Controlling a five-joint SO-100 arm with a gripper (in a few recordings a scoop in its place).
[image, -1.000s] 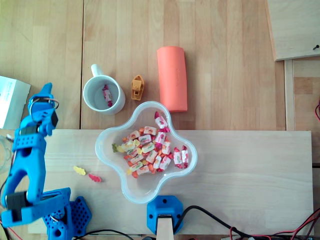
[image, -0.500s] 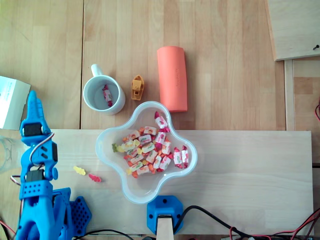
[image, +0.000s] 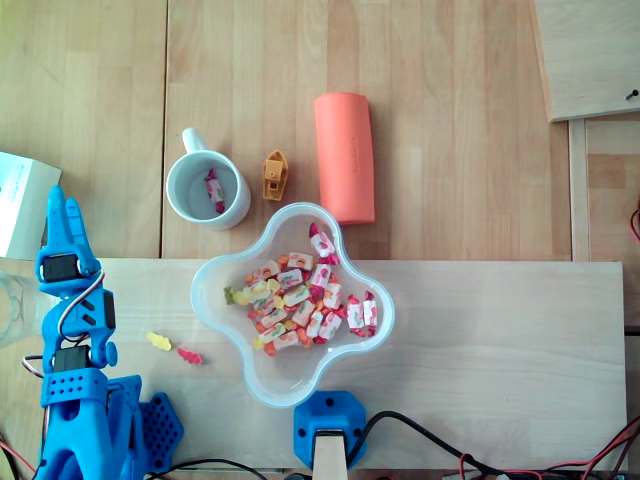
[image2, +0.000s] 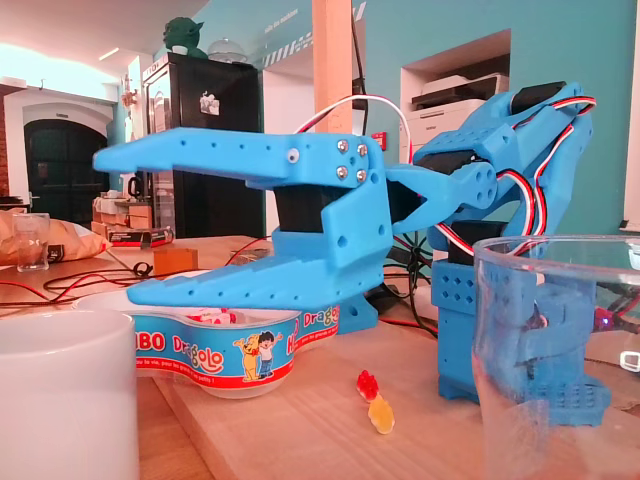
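Yellow gummy sweet and red gummy sweet are seen lying just beside each other on the light wooden board, in the lower left of the overhead view. They are placed between the blue arm and the clear lobed plastic bowl, which is filled with wrapped sweets. Above the bowl in that view, a white mug with one wrapped sweet inside, a small orange toy boat and a salmon foam cylinder are lined up. A clear drinking glass stands at the left edge beside the arm, and a white box lies above it.

The long axis of the yellow gummy sweet runs from upper left to lower right in the overhead view, and the red one is laid the same way.

The blue two-finger gripper is pointed at the top of that frame, close to the white box. In the fixed view the gripper is held above the table with its jaws partly open, and nothing is gripped or touched.
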